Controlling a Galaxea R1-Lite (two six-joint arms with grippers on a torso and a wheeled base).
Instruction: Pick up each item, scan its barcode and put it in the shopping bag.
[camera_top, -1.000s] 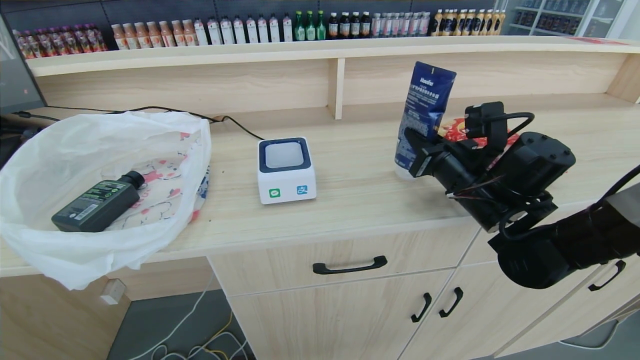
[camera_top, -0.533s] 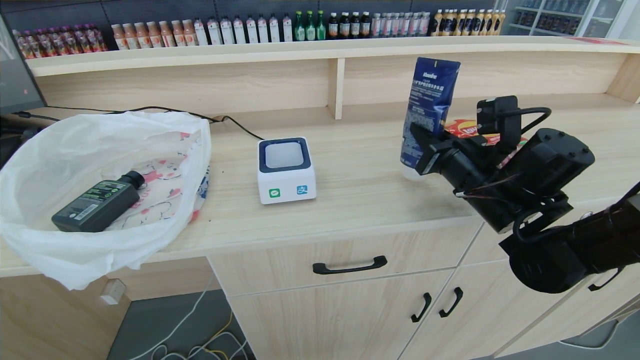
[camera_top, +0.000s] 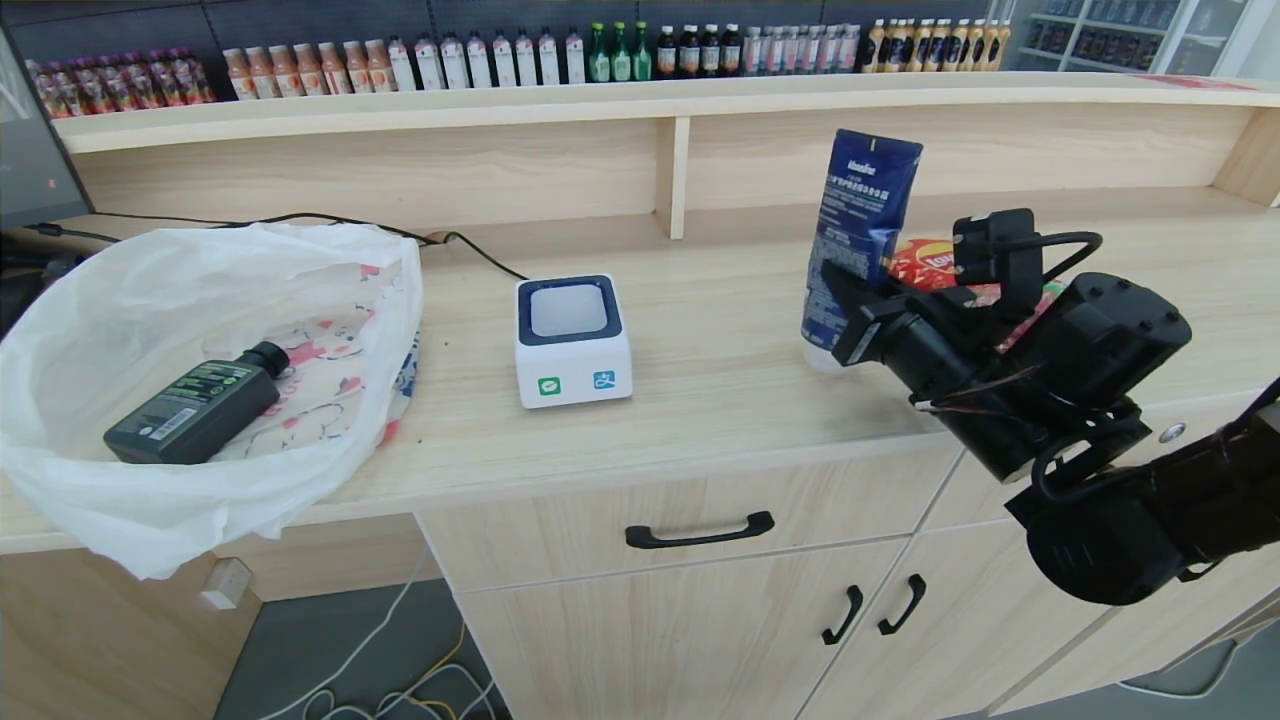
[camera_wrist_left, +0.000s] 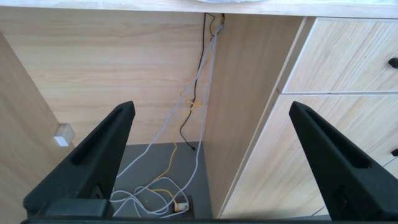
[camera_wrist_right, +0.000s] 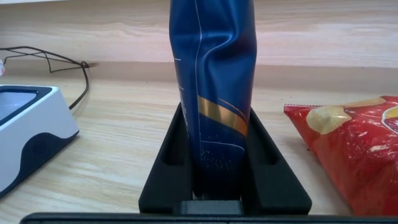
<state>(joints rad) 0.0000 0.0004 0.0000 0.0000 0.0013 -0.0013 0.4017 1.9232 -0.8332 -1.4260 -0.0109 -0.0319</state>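
Observation:
A blue tube (camera_top: 855, 235) stands upright over the counter's right side, cap down, and my right gripper (camera_top: 838, 290) is shut on its lower part. In the right wrist view the blue tube (camera_wrist_right: 216, 99) is squeezed between the two black fingers (camera_wrist_right: 171, 149). The white scanner (camera_top: 571, 338) sits mid-counter, left of the tube. A white shopping bag (camera_top: 190, 380) lies open at the counter's left end with a dark bottle (camera_top: 195, 405) inside. My left gripper (camera_wrist_left: 211, 155) hangs open below the counter, facing the cabinet and cables.
A red chip bag (camera_top: 925, 268) lies on the counter behind my right arm, seen close as the chip bag (camera_wrist_right: 357, 149) in the right wrist view. A black cable (camera_top: 300, 220) runs along the counter's back to the scanner. Bottles line the top shelf (camera_top: 600, 95).
My right gripper with the tube shifted right and rose slightly, then dropped a little lower. More of the chip bag now shows behind it.

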